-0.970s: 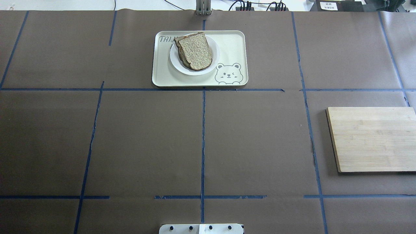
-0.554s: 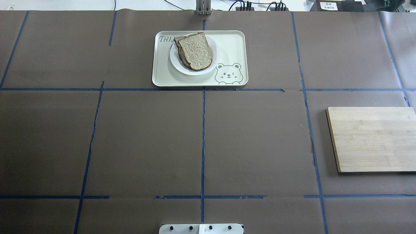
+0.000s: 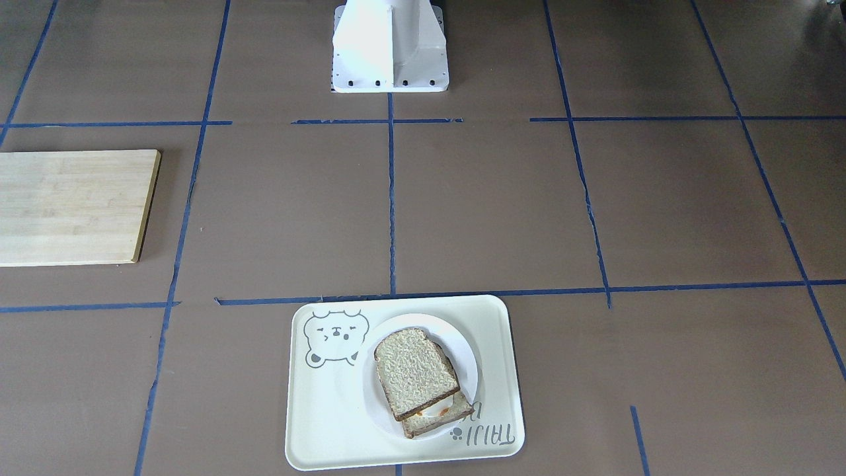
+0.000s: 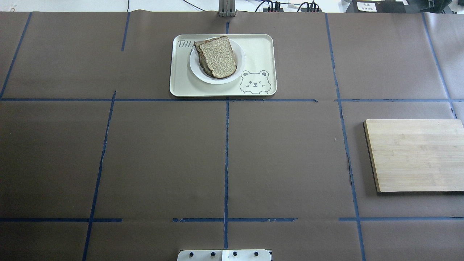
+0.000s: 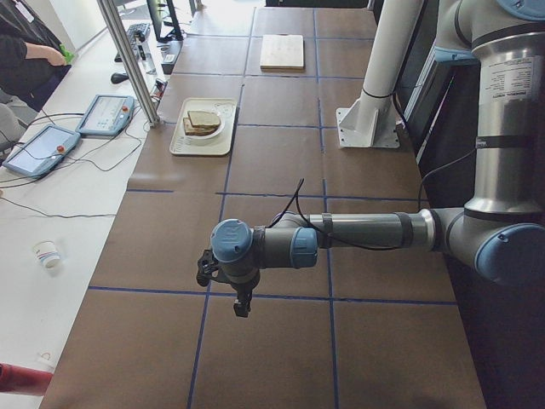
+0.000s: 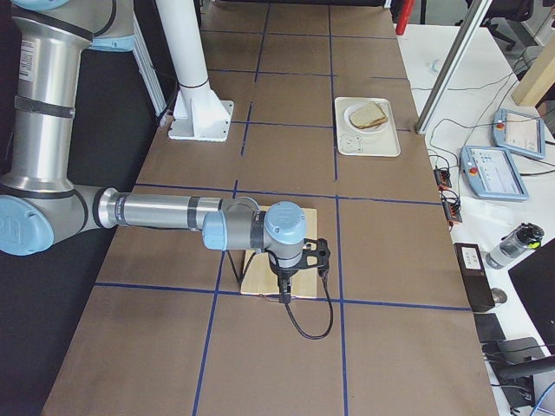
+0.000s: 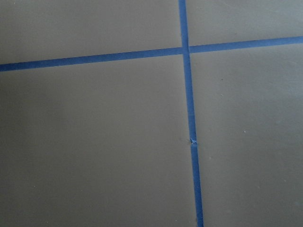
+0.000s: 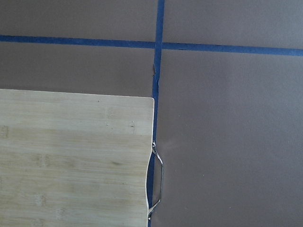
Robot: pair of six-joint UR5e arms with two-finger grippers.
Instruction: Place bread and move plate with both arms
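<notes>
Overhead exterior view: the bread (image 4: 218, 56) lies atop an egg-topped slice (image 3: 439, 415) on the plate (image 4: 232, 78), inside the tray (image 4: 259, 50). Soft and light, it wants a gentle crust pinch; the stiff, slick plate, a rim grip. Whether my left gripper (image 5: 241, 304) and right gripper (image 6: 284, 291) are parted or closed, I cannot tell.

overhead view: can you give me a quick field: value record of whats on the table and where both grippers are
bread: plain speckled slice with dark crust, lying on an egg-topped toast slice
plate: small round white plate, under both slices, on the tray
tray: cream rectangular tray with a bear drawing, far centre of the table
board: pale wooden cutting board, on the robot's right
left gripper: over bare table; open or shut unclear
right gripper: above the board's edge; open or shut unclear
</notes>
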